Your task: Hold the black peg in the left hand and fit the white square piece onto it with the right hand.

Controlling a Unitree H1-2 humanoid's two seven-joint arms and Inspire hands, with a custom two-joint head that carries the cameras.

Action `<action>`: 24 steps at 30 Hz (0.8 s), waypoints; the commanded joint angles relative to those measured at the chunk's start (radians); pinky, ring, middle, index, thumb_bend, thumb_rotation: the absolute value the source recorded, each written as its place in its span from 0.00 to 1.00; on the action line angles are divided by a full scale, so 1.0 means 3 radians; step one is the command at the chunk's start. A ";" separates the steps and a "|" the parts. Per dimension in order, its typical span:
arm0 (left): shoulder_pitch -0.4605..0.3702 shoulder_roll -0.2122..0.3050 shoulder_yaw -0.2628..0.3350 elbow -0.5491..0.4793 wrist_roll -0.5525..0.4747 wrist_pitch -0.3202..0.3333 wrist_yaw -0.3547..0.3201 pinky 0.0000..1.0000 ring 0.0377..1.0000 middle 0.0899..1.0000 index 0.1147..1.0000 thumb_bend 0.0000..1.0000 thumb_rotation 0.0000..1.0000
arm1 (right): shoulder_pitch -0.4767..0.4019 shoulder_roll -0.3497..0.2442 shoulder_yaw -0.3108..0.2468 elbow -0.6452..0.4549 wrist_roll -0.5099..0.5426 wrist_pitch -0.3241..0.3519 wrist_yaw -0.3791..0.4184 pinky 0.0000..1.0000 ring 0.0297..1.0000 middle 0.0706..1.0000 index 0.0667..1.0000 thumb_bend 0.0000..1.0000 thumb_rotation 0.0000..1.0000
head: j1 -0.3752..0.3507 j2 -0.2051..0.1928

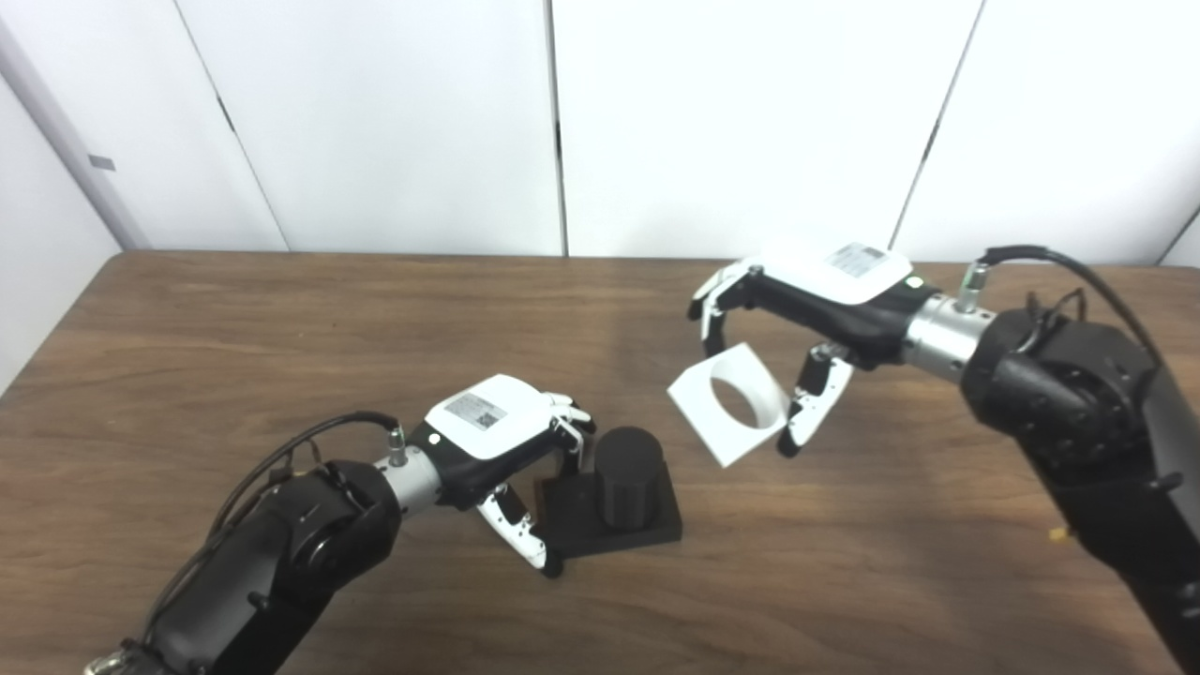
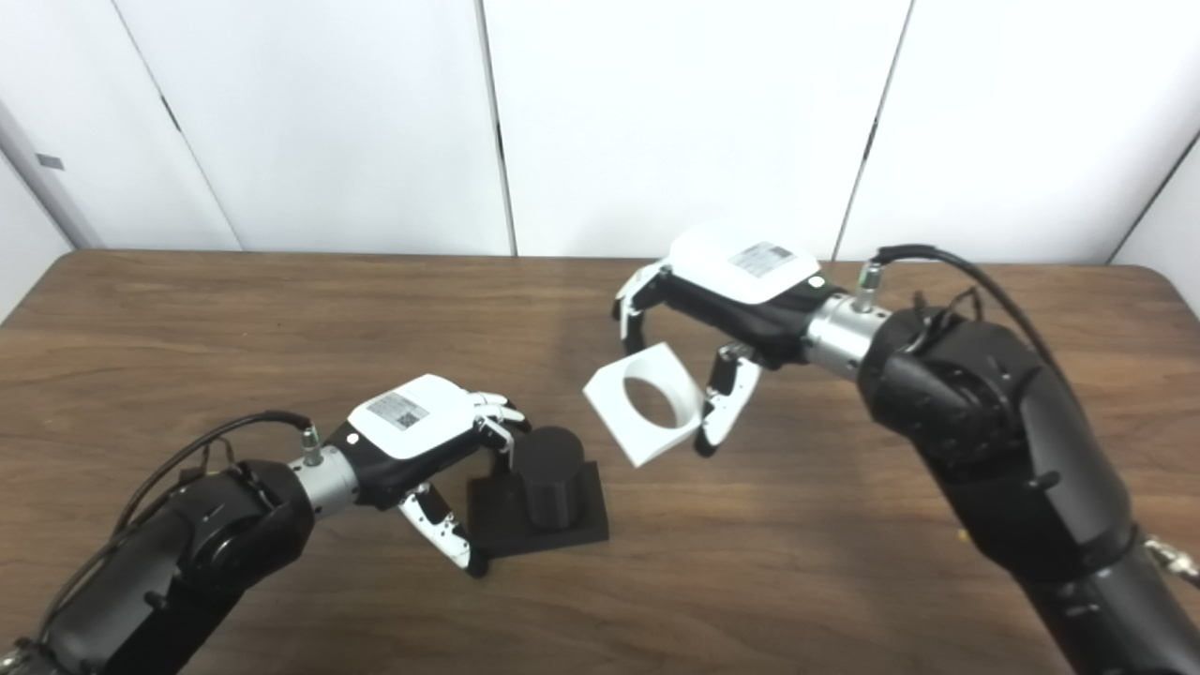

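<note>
**White piece held just right of the peg, ready to be lined up**

The left hand (image 1: 502, 441) sits at the left side of the black peg (image 1: 628, 473), its fingers (image 1: 574, 424) curled onto the peg's square base from behind and its thumb reaching down at the near-left corner. It appears to be gripping the base, though how firm the contact is cannot be read from these views. The peg stands upright on the bench (image 1: 281, 328).

To the right of the peg and above the bench, the right hand (image 1: 806, 314) holds the white square piece (image 1: 729, 403) between fingers at its far edge and thumb at its right edge. The piece is tilted, so its round hole faces the camera rather than down, and it is clear of the peg.

To do this well, I judge the right hand should level the piece so its hole faces down, centre it over the peg's top, then lower it straight. The left hand should keep the base from sliding.
</note>
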 commanded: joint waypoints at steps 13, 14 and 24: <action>0.0029 -0.0112 -0.0148 0.0106 0.0192 0.0017 -0.0151 0.81 0.90 0.85 0.42 0.52 0.08 | -0.0207 0.0230 0.0107 -0.0010 -0.0012 0.0026 0.0024 0.64 0.76 0.74 0.44 0.52 0.14 | 0.0060 0.0021; 0.0030 -0.0118 -0.0148 0.0101 0.0193 0.0024 -0.0159 0.82 0.90 0.85 0.42 0.52 0.08 | -0.0207 0.0239 0.0117 -0.0003 -0.0013 0.0025 0.0029 0.65 0.76 0.74 0.44 0.52 0.14 | 0.0079 0.0026; 0.0026 -0.0160 -0.0145 0.0118 0.0180 0.0030 -0.0155 0.83 0.91 0.86 0.42 0.52 0.08 | -0.0187 0.0290 0.0173 0.0098 -0.0028 -0.0021 0.0015 0.65 0.76 0.74 0.44 0.52 0.14 | 0.0192 0.0052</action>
